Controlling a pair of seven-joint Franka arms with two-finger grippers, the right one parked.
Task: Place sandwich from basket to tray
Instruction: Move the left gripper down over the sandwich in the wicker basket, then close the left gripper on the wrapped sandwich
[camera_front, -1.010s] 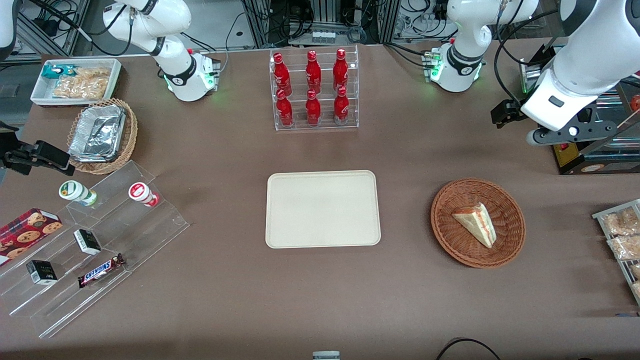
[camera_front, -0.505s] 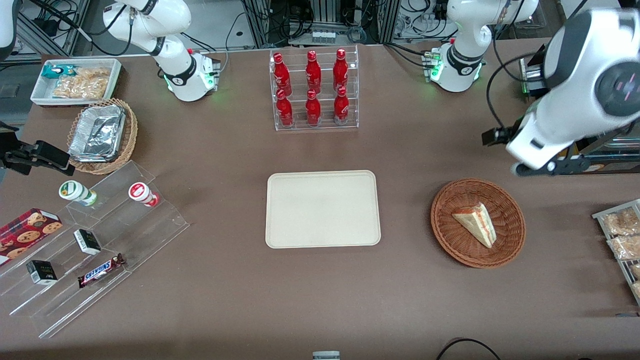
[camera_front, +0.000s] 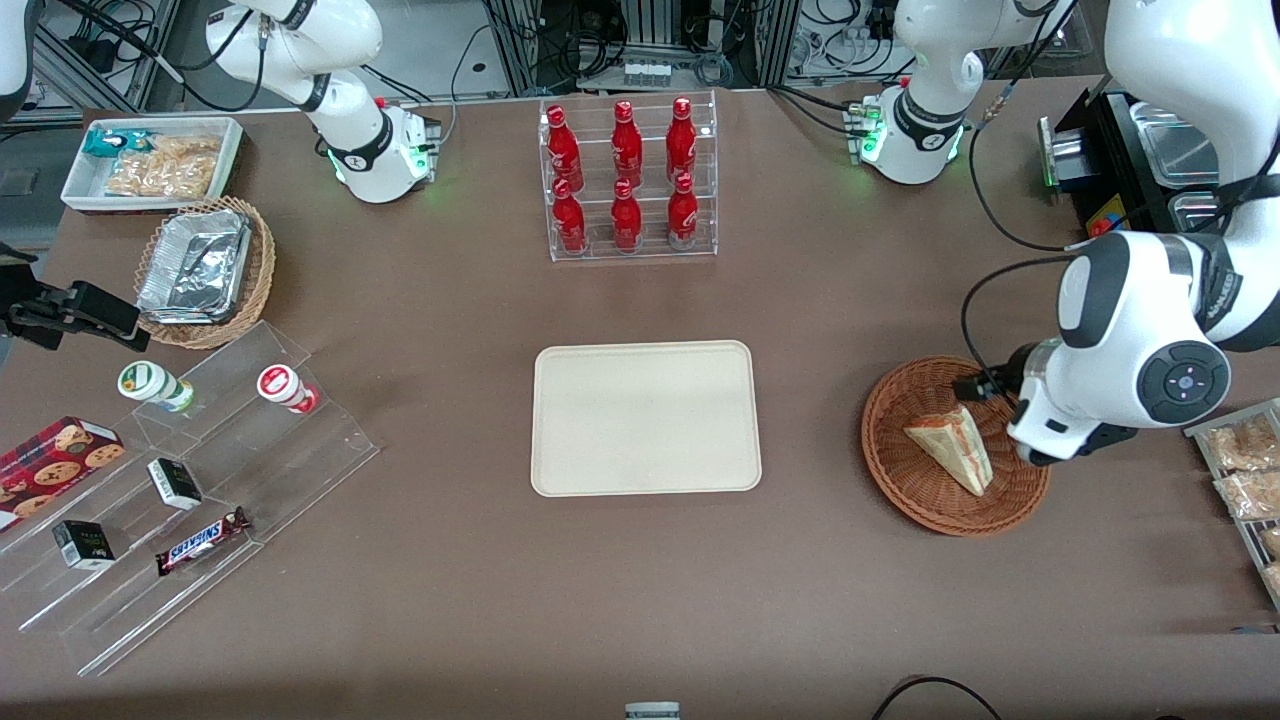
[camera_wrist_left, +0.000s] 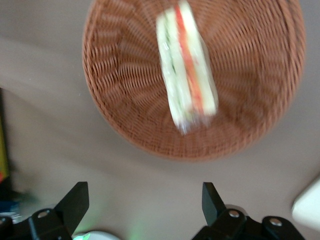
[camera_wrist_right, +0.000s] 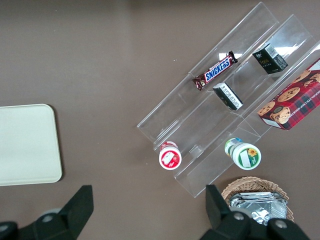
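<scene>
Table (camera_front: 800, 600): tray (camera_front: 645, 417) bare at centre; basket (camera_front: 900, 470) toward working arm's end. Sandwich (camera_front: 951, 447) lying in basket, untouched. Gripper (camera_wrist_left: 145, 207) held above basket rim, jaws spread wide, nothing held. Step judged: approach. Next needed: centring over sandwich, descent, jaws straddling wedge's bread faces.

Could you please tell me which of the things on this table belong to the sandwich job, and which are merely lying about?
Job: sandwich lying in the basket; empty tray; open gripper above the table beside the basket.

Lying about: red bottles, Snickers bar, cookie box, foil trays.
</scene>
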